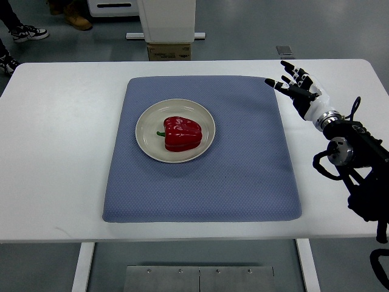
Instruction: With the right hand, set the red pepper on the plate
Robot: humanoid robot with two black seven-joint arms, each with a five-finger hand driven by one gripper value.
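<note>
A red pepper (181, 132) with a green stem lies on its side in the middle of a beige plate (148, 119). The plate sits on a blue-grey mat (243, 158) on the white table (61, 152). My right hand (290, 83) is over the table just past the mat's far right corner, well to the right of the plate. Its fingers are spread and hold nothing. The right arm comes in from the right edge. The left arm is out of view.
Beyond the table's far edge stand a white machine base with a cardboard box (169, 51). People's shoes (27, 32) show on the floor at the top left. A metal panel (197, 278) lies below the table's front edge.
</note>
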